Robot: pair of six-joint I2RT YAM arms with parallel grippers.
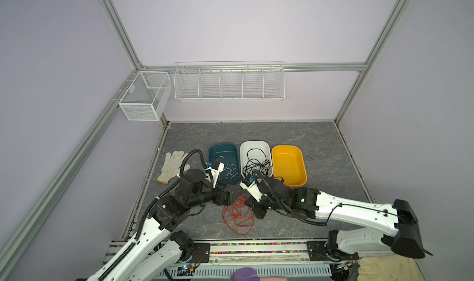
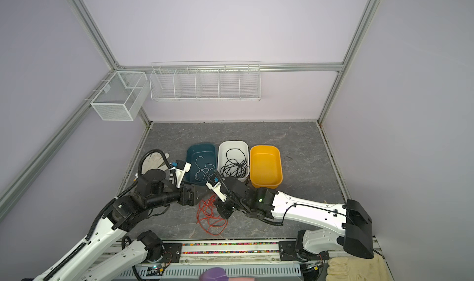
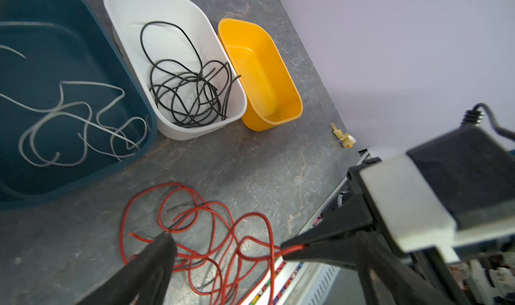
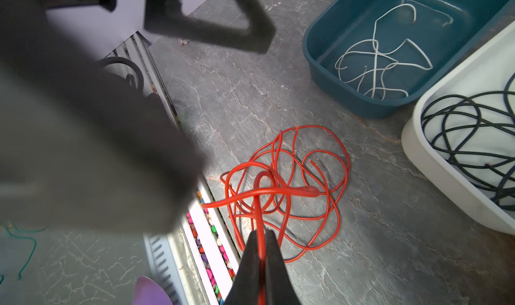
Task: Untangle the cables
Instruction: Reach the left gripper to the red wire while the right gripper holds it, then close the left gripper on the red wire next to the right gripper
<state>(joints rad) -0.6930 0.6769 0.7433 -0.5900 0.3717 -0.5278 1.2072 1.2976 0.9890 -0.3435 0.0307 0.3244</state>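
White cables (image 1: 229, 170) lie loose in the teal bin (image 1: 222, 146). Black cables (image 1: 257, 164) are coiled in the white bin (image 1: 255, 143) beside it. Red cables (image 1: 238, 215) form a tangled heap on the desk (image 1: 320, 169) in front of the bins, between the hands.

Left hand (image 1: 230, 198): jaws wide, at the heap's left edge, gripping nothing; contact unclear.

Right hand (image 4: 261, 245): pinched shut on one red strand lifted off the heap.

Both arms reach inward, hands angled down.
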